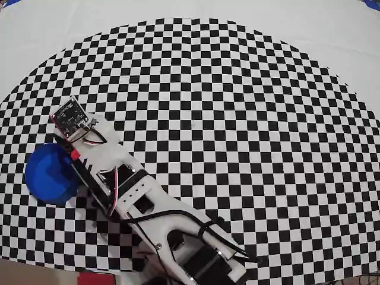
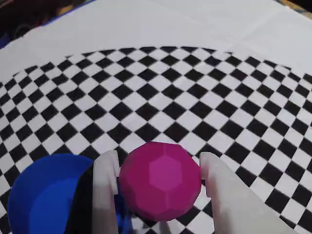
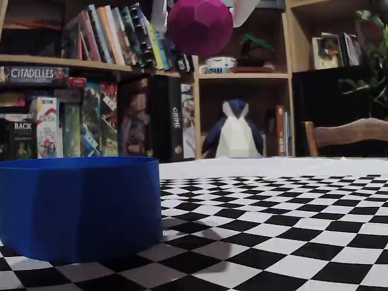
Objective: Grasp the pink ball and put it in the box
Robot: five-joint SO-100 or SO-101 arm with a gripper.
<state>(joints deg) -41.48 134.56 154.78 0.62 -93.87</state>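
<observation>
Grip: your gripper (image 2: 158, 195) has its jaws closed on the pink ball (image 2: 160, 180).
Ball: held high, beside the blue box (image 3: 79, 206), not yet over it.
Risk: release here and it likely clips the rim, rolling away across the checkered mat (image 1: 237, 119).

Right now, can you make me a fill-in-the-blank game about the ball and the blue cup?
1. The gripper is holding the ____ ball.
2. The round box on the checkered cloth is colored ____.
3. In the fixed view, the ball hangs ____ the table, not on it.
4. The box looks ____ inside in the wrist view.

Missing words: pink; blue; above; empty
</observation>
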